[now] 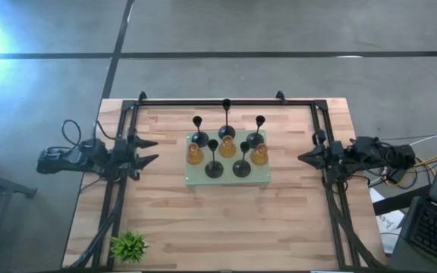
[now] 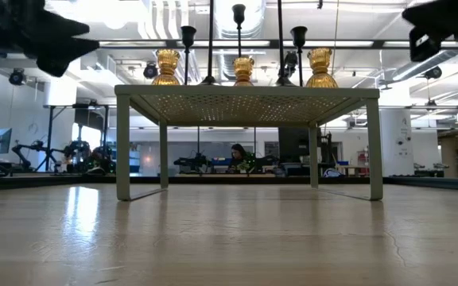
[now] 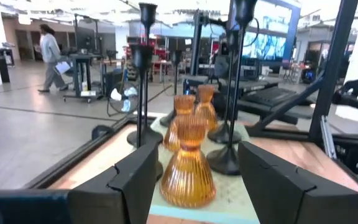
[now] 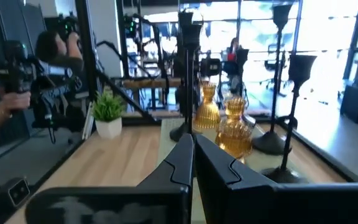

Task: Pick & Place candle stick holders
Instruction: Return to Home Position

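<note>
On shelf (image 1: pixel 227 181): five black holders (image 1: pixel 214 170), three amber holders (image 1: pixel 195 155); left tool (image 1: pixel 156 150) spread, right tool (image 1: pixel 302 158) closed.

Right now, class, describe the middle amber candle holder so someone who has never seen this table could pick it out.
At the middle of the wooden table stands a pale green perforated shelf crowded with candle holders. Three are short, amber and bulbous; take the middle amber holder. Unlike its two amber neighbours, it sits at the foot of the tallest black holder, slightly farther back.

No words, numbers or signs can be read anywhere, except for some pale letters on the right gripper.
</note>
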`<state>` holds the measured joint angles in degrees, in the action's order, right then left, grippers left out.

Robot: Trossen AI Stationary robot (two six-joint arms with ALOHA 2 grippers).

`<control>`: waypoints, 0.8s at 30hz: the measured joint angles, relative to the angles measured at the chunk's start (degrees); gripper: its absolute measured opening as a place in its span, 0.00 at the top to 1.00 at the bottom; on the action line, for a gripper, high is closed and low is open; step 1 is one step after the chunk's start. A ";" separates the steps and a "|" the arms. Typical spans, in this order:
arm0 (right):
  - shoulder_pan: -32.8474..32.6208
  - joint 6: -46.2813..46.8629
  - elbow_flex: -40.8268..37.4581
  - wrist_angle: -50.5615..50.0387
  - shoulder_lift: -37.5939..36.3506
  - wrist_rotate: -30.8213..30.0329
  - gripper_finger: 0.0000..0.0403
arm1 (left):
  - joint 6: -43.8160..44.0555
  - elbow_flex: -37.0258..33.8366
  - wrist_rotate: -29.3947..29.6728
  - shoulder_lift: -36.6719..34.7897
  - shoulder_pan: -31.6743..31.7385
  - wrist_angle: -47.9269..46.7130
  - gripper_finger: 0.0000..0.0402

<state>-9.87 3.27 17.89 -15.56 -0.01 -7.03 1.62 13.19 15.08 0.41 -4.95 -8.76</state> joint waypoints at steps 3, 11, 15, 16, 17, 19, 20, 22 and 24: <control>0.00 -0.05 -2.00 0.45 0.59 -0.25 0.98 | 0.23 -1.39 0.94 -0.36 0.00 0.38 0.44; 0.02 -0.34 -6.38 1.69 0.02 -3.63 0.98 | 1.45 -5.11 3.01 -0.38 0.00 0.77 0.44; 0.02 -0.42 -7.96 2.89 0.02 -3.24 0.98 | 2.12 -6.93 1.97 -0.38 0.02 1.39 0.44; 0.02 -0.42 -8.14 2.87 0.02 -3.17 0.98 | 2.32 -7.18 1.34 -0.39 0.02 1.34 0.44; 0.02 -0.44 -8.28 2.86 0.01 -2.88 0.98 | 2.55 -7.33 0.85 -0.39 0.02 1.43 0.44; 0.02 -0.68 -8.55 2.92 0.00 -1.68 0.98 | 2.65 -7.57 0.19 -0.40 0.01 1.75 0.44; 0.02 -0.70 -8.71 2.90 0.00 -0.95 0.98 | 2.67 -7.65 -0.53 -0.40 0.02 1.76 0.44; 0.02 -0.70 -8.85 2.85 0.00 -0.16 0.98 | 2.74 -7.77 -2.57 -0.40 0.02 1.88 0.44; 0.02 -0.69 -9.07 2.91 0.00 -0.03 0.98 | 2.75 -7.93 -3.82 -0.40 0.01 1.92 0.44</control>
<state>-9.85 2.58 8.82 -12.65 -0.01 -7.05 4.37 5.26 11.26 0.01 -4.94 -6.84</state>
